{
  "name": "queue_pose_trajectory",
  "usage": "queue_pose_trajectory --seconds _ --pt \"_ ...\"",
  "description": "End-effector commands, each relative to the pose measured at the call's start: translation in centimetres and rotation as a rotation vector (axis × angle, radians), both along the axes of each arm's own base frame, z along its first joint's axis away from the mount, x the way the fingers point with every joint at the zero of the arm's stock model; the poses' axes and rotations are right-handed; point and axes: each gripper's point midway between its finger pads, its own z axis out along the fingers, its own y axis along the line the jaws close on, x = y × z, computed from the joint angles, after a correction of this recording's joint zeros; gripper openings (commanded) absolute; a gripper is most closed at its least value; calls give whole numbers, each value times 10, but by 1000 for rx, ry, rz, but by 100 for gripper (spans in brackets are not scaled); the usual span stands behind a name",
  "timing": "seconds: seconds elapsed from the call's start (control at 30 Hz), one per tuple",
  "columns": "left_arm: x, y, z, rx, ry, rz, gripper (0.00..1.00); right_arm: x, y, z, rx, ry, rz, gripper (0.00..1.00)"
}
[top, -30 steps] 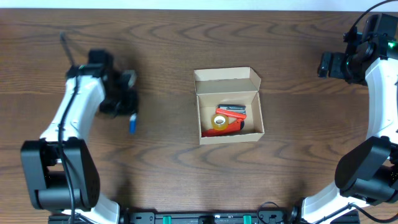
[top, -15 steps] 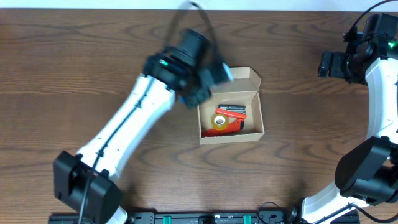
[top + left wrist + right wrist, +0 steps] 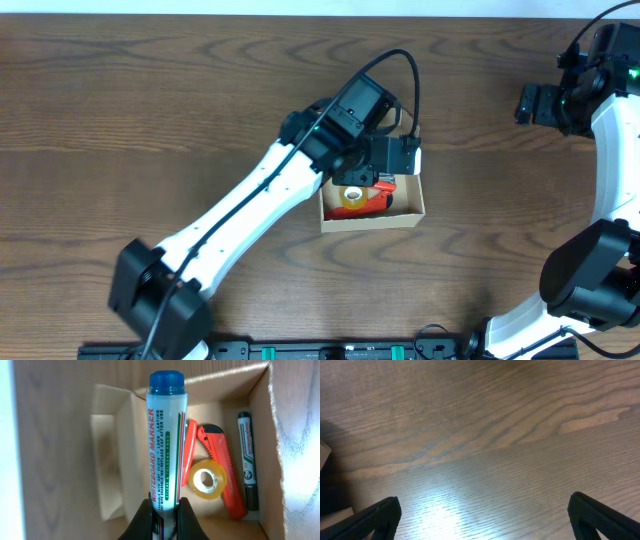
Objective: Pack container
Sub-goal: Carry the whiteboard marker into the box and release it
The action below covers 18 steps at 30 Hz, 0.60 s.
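Left tool [image 3: 165, 511] swung above container [image 3: 372, 221], clamping marker [image 3: 165, 445]; right tool [image 3: 482, 519] agape, well apart.

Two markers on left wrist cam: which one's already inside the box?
The black marker, lying against the container wall; the blue-capped one is clamped in the left gripper.

A dark wood-grain counter [image 3: 150, 90] ran across the whole scene, and the right wrist view caught a pale patch of glare on it. In the left wrist view, a whiteboard marker [image 3: 165, 440] with a blue cap and a white printed barrel pointed cap-first toward the camera. Past it, a roll of yellowish clear tape [image 3: 220, 487] lay against a red-orange utility knife [image 3: 215, 447], with a black marker [image 3: 248, 465] just beside the knife and roughly parallel to it.
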Motion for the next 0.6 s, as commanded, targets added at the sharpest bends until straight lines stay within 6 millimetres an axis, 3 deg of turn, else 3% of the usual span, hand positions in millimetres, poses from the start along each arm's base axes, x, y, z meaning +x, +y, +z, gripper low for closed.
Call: queue_pose_trajectory --seconds 0.0,0.2,0.4,0.43,0.5,0.57 --pt "4 -2 -34 40 77 29 6 -2 -3 4 -12 -6 1 99" --pt "2 -1 -84 107 186 82 6 -2 -3 4 -12 -7 1 99" --pt "-7 4 -118 168 278 87 6 -2 -3 4 -12 -6 1 99" --pt "-8 5 -122 176 289 91 9 -2 -3 4 -12 -6 1 99" --pt "-11 7 -131 197 311 96 35 -2 -2 4 -9 -7 2 99" --pt "-13 9 -137 207 327 110 42 -2 -2 4 -6 -8 3 99"
